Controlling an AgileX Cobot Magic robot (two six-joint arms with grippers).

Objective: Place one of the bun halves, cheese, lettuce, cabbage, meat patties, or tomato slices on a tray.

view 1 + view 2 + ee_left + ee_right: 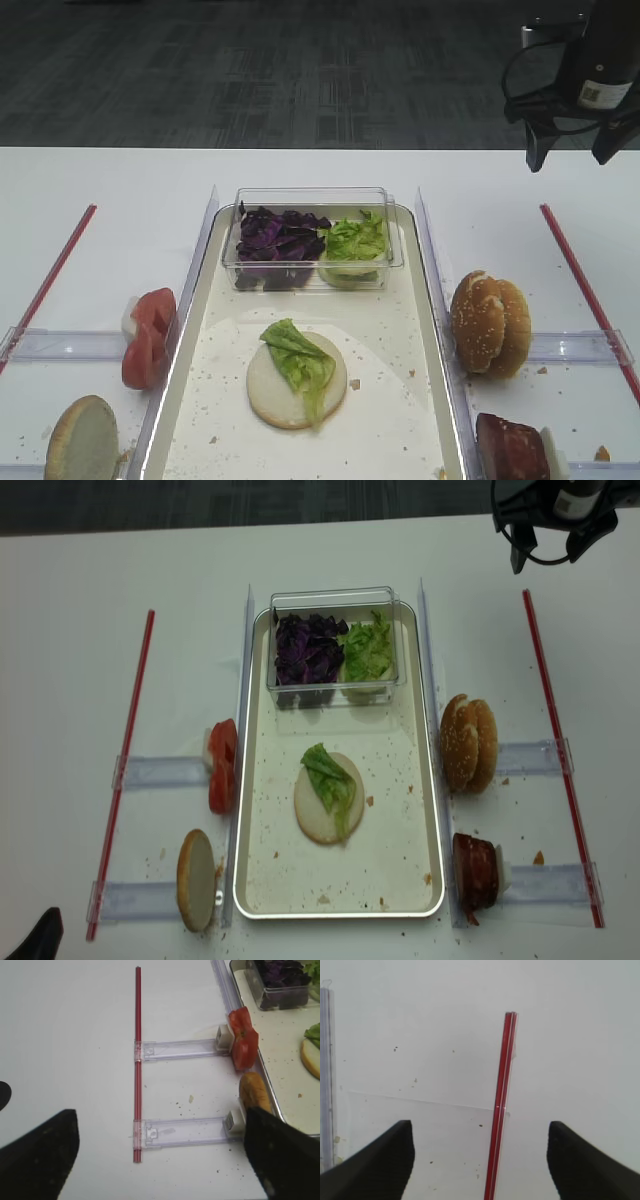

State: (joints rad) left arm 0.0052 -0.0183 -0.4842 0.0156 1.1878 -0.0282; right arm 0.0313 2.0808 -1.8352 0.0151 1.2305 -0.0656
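On my screens I see a crinkly bright-green lettuce leaf (301,365) on a flat pale cream bun disc (273,391). The long silvery-rimmed metal tray (421,330) has an off-white floor speckled with brown crumbs. Dark purple shredded cabbage (277,240) fills one side of the clear plastic tub (312,198). I see bright red tomato slices (148,336), golden-brown sesame-seeded bun halves (489,322), a glossy reddish-brown meat patty (510,448), thin red strips (556,741), and a white bench (110,195).

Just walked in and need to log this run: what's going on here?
A two-armed robot is building a burger on the tray. A pale bun disc lies there with a lettuce leaf on it. The right gripper hangs open and empty above the table's far right. The tomato slices and meat patty wait outside the tray.
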